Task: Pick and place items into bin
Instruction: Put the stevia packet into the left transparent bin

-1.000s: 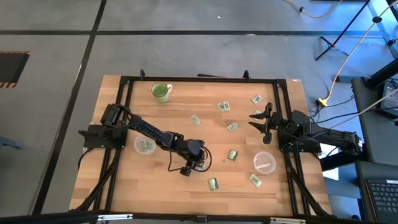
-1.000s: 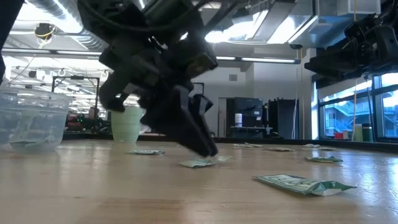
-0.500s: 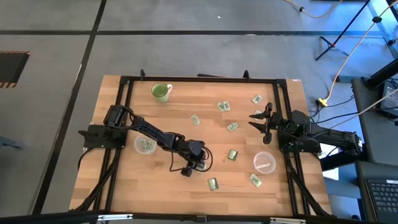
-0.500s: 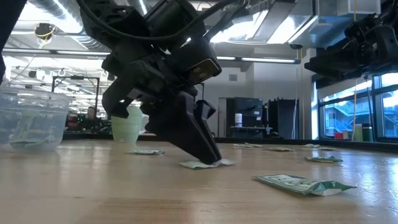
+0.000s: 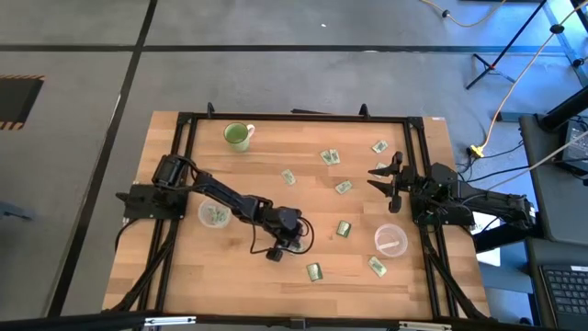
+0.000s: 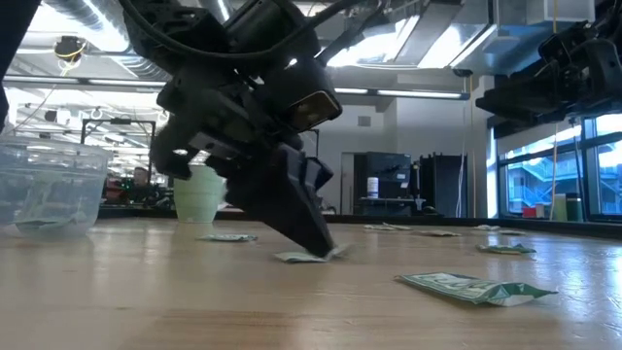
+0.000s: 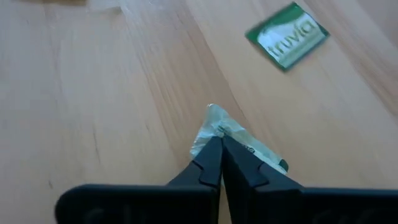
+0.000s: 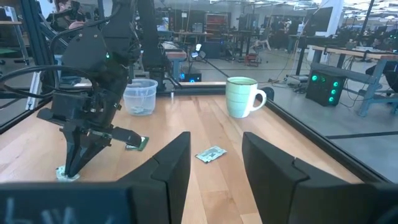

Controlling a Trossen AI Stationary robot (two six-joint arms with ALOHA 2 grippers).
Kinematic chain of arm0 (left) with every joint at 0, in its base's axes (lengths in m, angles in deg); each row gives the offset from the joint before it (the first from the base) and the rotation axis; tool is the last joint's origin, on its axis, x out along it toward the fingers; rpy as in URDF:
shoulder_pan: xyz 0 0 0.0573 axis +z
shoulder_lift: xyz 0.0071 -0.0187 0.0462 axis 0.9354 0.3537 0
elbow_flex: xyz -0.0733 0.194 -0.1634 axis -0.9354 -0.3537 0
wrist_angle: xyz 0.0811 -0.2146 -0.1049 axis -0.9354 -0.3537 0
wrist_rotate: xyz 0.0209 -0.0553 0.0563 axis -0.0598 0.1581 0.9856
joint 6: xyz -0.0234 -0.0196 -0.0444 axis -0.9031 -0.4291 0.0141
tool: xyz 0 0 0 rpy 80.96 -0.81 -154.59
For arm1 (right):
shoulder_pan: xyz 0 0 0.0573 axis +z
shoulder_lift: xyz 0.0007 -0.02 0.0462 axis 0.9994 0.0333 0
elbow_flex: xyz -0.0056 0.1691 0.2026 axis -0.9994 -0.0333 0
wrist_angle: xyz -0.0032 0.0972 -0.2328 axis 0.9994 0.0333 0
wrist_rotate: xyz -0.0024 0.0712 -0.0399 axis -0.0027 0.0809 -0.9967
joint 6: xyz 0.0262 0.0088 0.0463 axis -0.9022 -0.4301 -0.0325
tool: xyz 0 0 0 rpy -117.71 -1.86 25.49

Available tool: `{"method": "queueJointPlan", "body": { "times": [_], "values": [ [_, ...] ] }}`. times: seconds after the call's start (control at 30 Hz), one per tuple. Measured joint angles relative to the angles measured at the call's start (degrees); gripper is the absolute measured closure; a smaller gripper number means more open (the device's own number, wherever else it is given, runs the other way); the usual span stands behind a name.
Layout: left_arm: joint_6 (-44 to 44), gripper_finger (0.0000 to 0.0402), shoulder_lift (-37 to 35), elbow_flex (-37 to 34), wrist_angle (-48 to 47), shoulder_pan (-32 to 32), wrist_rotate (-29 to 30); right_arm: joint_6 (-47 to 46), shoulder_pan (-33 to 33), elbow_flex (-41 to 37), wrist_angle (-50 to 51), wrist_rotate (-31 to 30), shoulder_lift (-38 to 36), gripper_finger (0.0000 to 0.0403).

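At lower centre of the high view the left gripper (image 5: pixel 275 253) pinches a green packet (image 7: pixel 233 134) flat on the wooden table (image 5: pixel 303 198), another packet (image 5: pixel 314 271) lies just right, and at far right the right gripper (image 5: pixel 378 179) waits open.

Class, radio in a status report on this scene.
Left claw shut on packet, on table. Right claw open, waiting at table's edge. Bin beside left arm. Path unobstructed.

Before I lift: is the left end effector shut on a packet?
Shut: left end effector pinches the packet on the table.
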Motion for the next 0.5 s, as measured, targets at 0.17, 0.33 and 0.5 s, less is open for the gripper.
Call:
{"method": "queueJointPlan", "body": {
  "times": [0.17,0.33,0.5],
  "values": [
    [-0.88,0.0399,-4.66,-0.3,-2.79,0.22,-0.22,-0.03,0.01,0.01,-0.01,0.0,-0.01,0.0253],
    [-2.16,0.0399,-12.14,-0.11,-7.63,0.88,0.11,-0.03,0.01,0.02,0.0,-0.01,0.0,0.0253],
    [-6.27,0.0398,-22.73,0.03,-17.75,2.51,0.87,-0.05,0.01,0.01,-0.02,-0.01,-0.01,0.0253]
  ]
}}
